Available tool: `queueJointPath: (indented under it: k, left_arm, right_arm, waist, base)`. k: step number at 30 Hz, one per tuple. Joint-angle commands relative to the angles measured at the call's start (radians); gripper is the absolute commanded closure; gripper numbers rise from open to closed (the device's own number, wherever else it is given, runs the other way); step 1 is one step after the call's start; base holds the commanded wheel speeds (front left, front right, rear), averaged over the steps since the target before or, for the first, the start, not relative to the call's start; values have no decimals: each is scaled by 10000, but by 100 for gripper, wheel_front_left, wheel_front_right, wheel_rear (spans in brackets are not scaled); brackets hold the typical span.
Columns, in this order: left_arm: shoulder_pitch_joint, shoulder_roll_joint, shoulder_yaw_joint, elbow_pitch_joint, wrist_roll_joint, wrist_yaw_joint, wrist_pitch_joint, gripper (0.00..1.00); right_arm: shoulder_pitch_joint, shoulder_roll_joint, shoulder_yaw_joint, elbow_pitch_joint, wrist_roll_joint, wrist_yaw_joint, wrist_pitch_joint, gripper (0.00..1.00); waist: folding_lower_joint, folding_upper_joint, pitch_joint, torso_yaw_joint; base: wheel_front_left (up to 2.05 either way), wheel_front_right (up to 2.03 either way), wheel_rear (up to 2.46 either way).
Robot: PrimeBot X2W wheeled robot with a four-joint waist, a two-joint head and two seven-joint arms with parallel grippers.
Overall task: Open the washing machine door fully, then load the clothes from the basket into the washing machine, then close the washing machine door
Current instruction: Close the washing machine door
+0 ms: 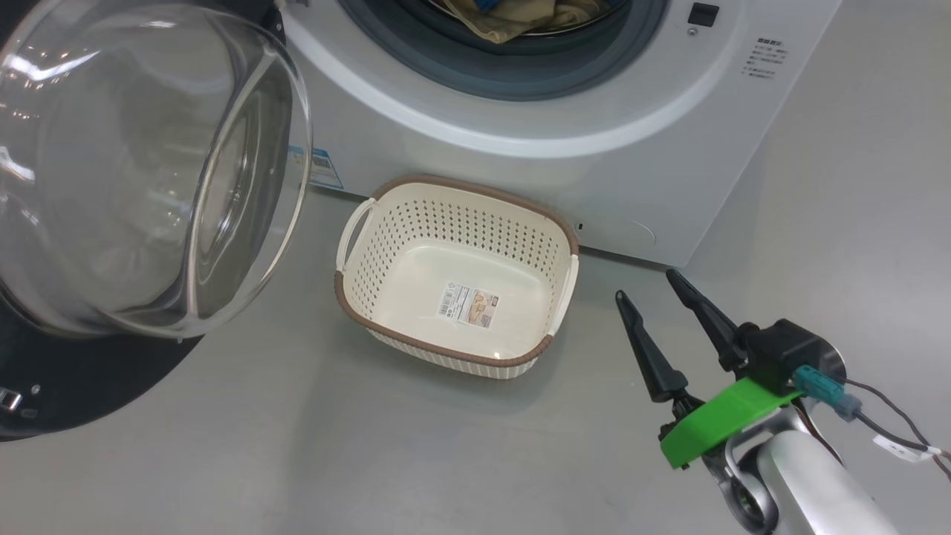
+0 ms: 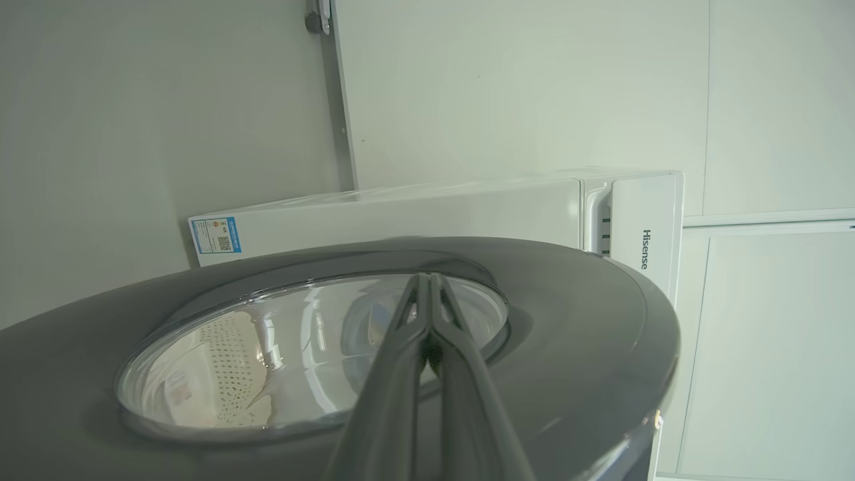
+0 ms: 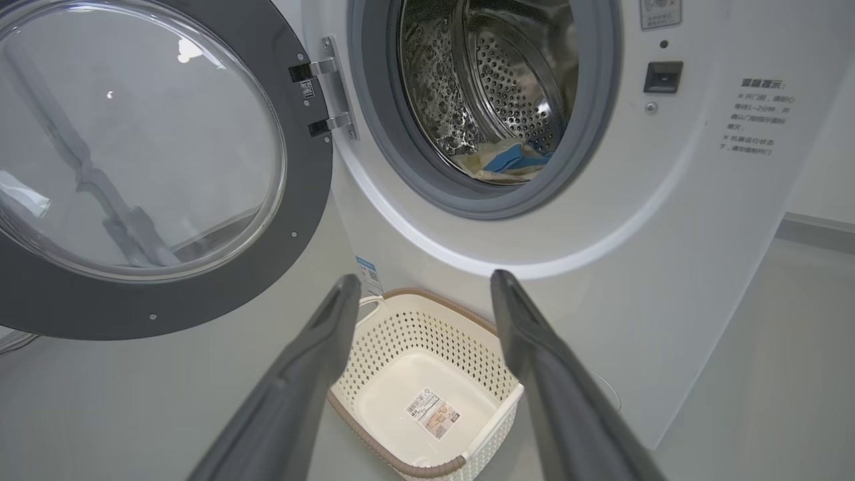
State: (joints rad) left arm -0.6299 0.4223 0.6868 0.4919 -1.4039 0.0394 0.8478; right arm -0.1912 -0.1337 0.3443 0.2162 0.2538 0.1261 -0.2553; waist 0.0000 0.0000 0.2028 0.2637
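The washing machine door [image 1: 74,386] stands swung open to the left, its glass window [image 1: 141,163] bulging toward me. Inside the washing machine [image 1: 594,171], the clothes [image 3: 507,160] lie at the bottom of the steel drum, cream-yellow with a blue patch. On the floor in front sits the basket [image 1: 446,223], with nothing in it but its label. My right gripper [image 1: 646,284] is open and hovers to the right of the basket, apart from it. My left gripper [image 2: 427,279] is shut, with nothing in it, and points across the outer face of the door [image 2: 588,347].
Grey floor [image 1: 371,461] spreads in front of and beside the basket. The open door juts out on the left, over the floor. To the machine's right is open floor [image 1: 854,223]. Pale wall panels [image 2: 768,334] stand behind the machine.
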Motion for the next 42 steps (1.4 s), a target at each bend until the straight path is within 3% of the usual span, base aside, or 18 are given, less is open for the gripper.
queueJointPath:
  k: [1, 12, 27, 34, 42]
  left_arm:
    - [-4, 487, 48, -509, 29, 49, 183, 100]
    - [534, -36, -362, -2502, 93, 831, 701, 100]
    - [920, -416, -971, -4441, 127, 1504, 1349, 100]
    - [806, -670, -1355, -5048, 181, 1527, 1381, 100]
    - [490, -1586, -2034, -5553, 582, 1495, 639, 100]
  right_arm:
    - [-229, 63, 104, -293, -44, 46, -65, 0]
    - [-73, 196, -258, -398, -54, 46, -65, 0]
    - [76, 458, -523, -491, -93, 46, -65, 0]
    - [16, 557, -541, -503, -87, 46, -65, 0]
    - [-83, 652, -590, -515, -67, 46, -65, 0]
  waist:
    - [0, 0, -18, 10]
    - [0, 0, -208, 34]
    - [0, 0, -273, -600]
    - [0, 0, -166, -788]
    - [0, 0, -113, -1128]
  base:
    - [0, 0, 0]
    - [0, 0, 0]
    - [0, 0, 0]
    - [0, 0, 0]
    - [0, 0, 0]
